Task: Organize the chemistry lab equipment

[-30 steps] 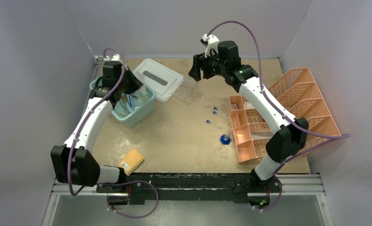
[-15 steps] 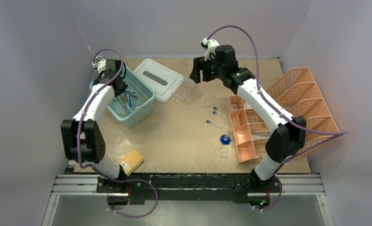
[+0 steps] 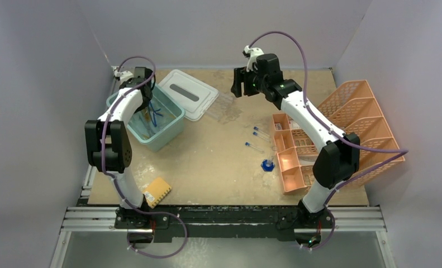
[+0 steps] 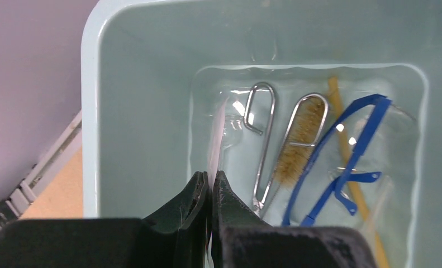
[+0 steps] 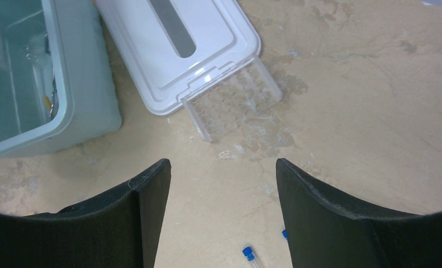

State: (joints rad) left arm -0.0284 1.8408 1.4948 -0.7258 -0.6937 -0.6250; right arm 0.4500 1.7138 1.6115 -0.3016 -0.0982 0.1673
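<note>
looks like a robot lab cell i'm driving: plain grey walls (image 3: 34,84) around a scuffed table (image 3: 218,167), metal rail (image 3: 358,219) up front.

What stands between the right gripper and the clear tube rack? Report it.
Nothing visible does. The right gripper hangs open over the table, with the clear tube rack just ahead, its far edge against the white lid.

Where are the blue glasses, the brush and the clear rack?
Glasses (image 4: 351,162): left wrist view, on the blue frame.
Brush (image 4: 298,142): left wrist view, on the bristles.
Rack (image 5: 232,100): right wrist view, on its middle holes.
</note>
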